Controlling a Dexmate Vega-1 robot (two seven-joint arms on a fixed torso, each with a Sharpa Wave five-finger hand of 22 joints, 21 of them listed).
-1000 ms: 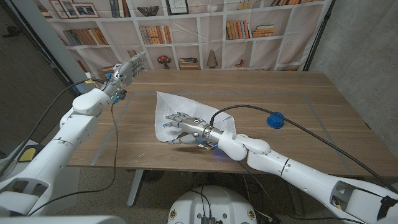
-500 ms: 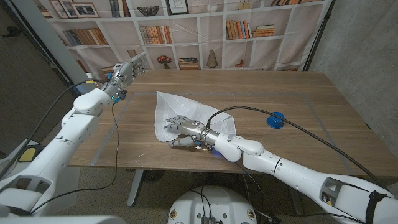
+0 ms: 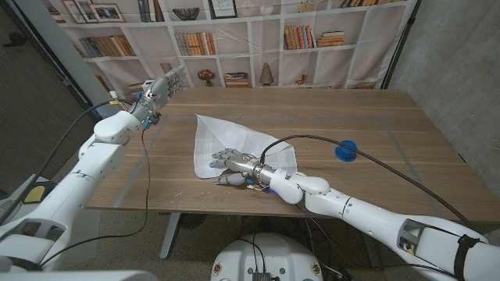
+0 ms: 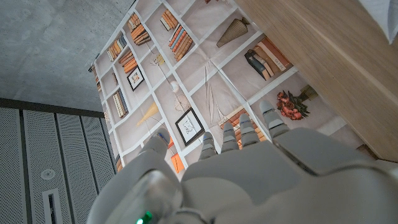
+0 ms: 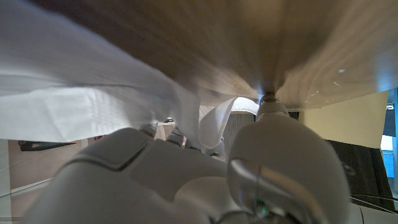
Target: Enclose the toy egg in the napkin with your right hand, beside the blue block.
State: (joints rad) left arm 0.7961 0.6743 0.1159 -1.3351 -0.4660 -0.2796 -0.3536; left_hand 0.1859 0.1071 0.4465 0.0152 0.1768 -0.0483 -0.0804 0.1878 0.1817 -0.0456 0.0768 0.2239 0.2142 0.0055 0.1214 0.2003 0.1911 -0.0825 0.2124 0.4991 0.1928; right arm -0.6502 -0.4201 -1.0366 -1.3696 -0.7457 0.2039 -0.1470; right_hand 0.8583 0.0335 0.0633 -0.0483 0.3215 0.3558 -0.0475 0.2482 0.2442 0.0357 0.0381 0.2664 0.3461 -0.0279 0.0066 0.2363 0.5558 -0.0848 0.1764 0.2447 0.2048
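- On the bench (image 3: 328, 125), seen from the head view, the white napkin (image 3: 215, 134) lies spread out with one corner pointing away from the robot. The right robot hand (image 3: 229, 162) sits on the napkin's near edge, probably placed there to gather cloth over the egg.
- Its fingers are spread and slightly curled over the cloth; whether they have hold of it I cannot tell from this view.
- No egg is visible; I judge it lies under that robot hand or a fold of the napkin.
- A small blue round thing (image 3: 346, 150), presumably the block, sits well apart from the napkin, on the robot's right of it.
- Beyond the napkin on the robot's left, the left robot hand (image 3: 160, 90) is raised near the bench's far corner, fingers straight and apart, holding nothing, likely kept out of the way.
- From the left wrist view, the left robot hand (image 4: 249, 168) shows straight, empty fingers against a bookshelf backdrop (image 4: 180, 93).
- From the right wrist view, the napkin (image 5: 74, 106) drapes loosely just past the right robot hand (image 5: 186, 180), with a thin fold running down between its fingers; a firm grip cannot be confirmed.
- The cloth looks thin, soft and creased.
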